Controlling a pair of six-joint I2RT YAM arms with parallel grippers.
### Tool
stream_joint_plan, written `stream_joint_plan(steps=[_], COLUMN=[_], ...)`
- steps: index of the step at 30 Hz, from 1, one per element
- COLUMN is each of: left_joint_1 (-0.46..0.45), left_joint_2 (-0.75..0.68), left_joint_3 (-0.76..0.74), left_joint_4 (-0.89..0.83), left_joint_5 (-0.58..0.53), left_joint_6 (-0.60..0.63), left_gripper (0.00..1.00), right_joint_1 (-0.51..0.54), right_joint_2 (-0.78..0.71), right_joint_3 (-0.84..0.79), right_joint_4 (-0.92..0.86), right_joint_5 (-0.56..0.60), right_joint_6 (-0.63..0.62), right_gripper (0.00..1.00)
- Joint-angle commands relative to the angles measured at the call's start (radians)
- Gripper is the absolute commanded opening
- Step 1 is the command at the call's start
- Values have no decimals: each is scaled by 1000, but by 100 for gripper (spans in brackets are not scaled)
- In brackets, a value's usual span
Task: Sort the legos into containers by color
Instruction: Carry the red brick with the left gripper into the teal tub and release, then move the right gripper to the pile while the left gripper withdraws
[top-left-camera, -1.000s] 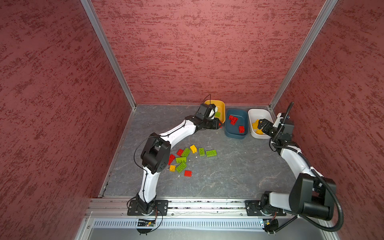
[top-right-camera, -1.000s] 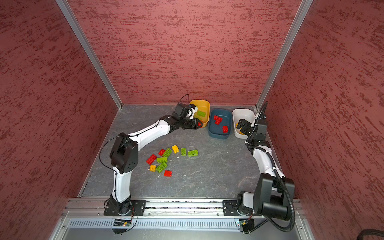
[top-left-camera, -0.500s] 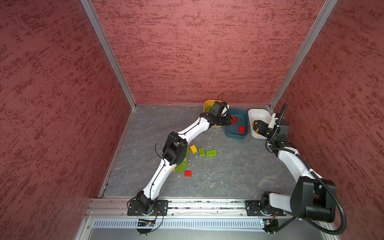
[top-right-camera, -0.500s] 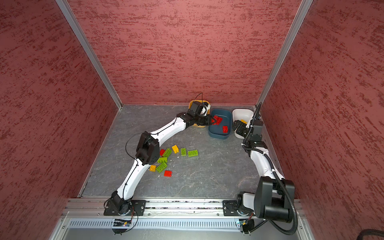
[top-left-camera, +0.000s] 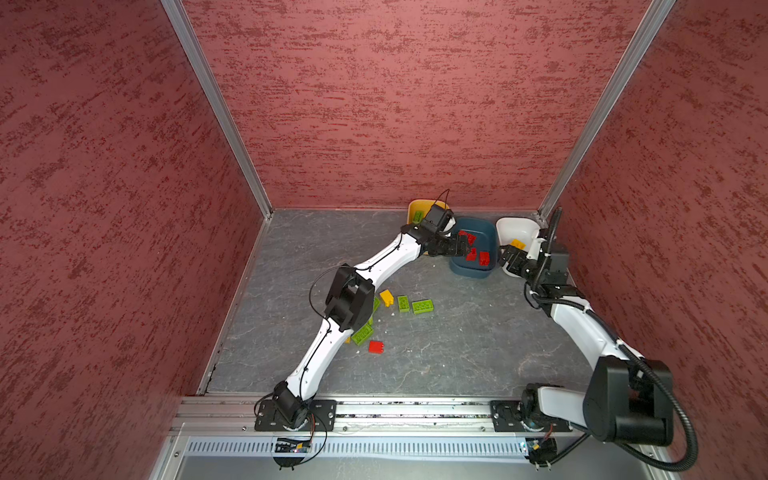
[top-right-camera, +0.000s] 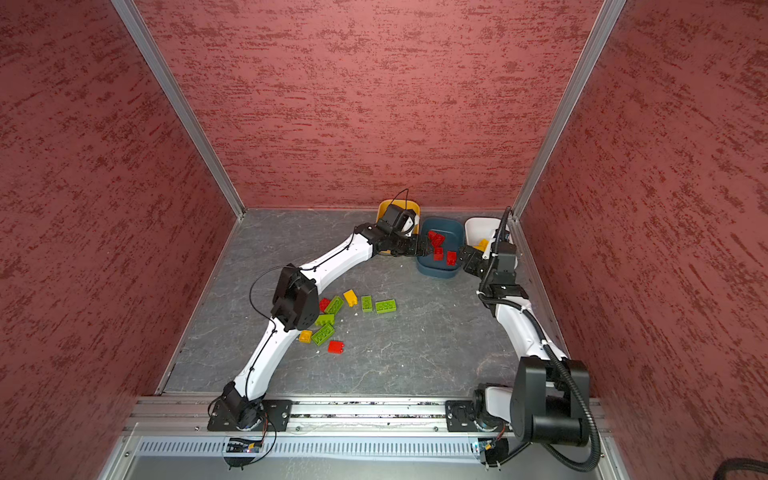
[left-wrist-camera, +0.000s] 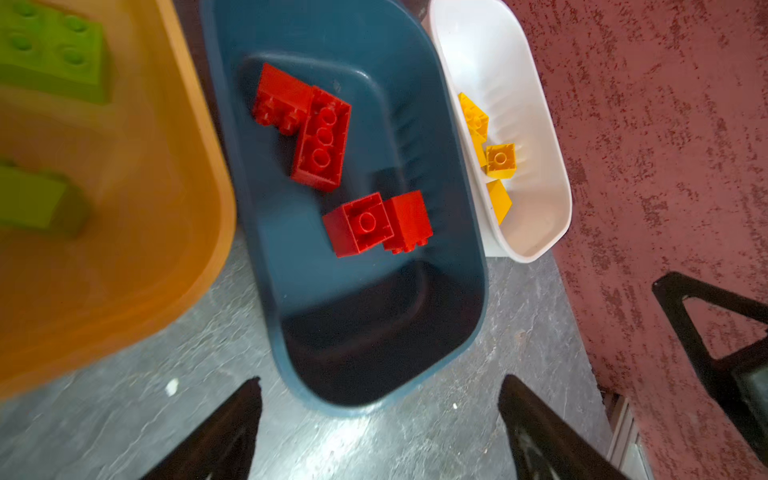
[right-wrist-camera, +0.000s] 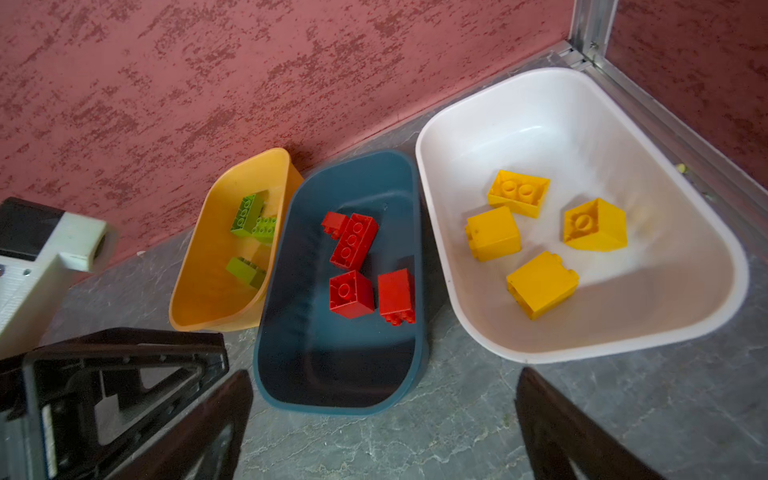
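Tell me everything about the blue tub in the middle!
The blue tub is dark teal, smooth-looking plastic, shallow, with rounded corners. It sits upright on the gray floor near the back wall, between the yellow-orange tub and the white tub, very close to both. Four red bricks lie inside, toward the wall end; the other end is bare.

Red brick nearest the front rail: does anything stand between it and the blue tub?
An oblong green brick lies on the floor roughly on the line from the red brick to the blue tub. It is low, so a carried brick would likely pass over it. Nothing else lies between them.
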Motion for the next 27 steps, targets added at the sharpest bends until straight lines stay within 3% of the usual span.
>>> stream_joint_plan(steps=[1, 3, 7, 16, 20, 27], left_joint_1=[26, 39, 64, 127, 156, 215], left_joint_2=[-167, -219, -315, -526, -608, -724], left_joint_3=[-141, -216, -359, -691, -800, -938], left_joint_4=[92, 103, 126, 254, 262, 252], left_joint_5=[-74, -125, -228, -321, -381, -488], left_joint_6=[32, 35, 45, -12, -35, -67], left_gripper=[95, 100, 100, 100, 100, 100], right_joint_1=[39, 67, 133, 303, 390, 670], right_joint_2=[-7, -7, -12, -19, 32, 181], right_joint_3=[-20, -25, -42, -93, -80, 16], right_joint_4=[-9, -11, -10, 6, 5, -111], right_joint_5=[17, 21, 24, 108, 60, 269], right_joint_6=[-24, -13, 34, 175, 201, 179], right_gripper=[99, 99, 99, 99, 99, 99])
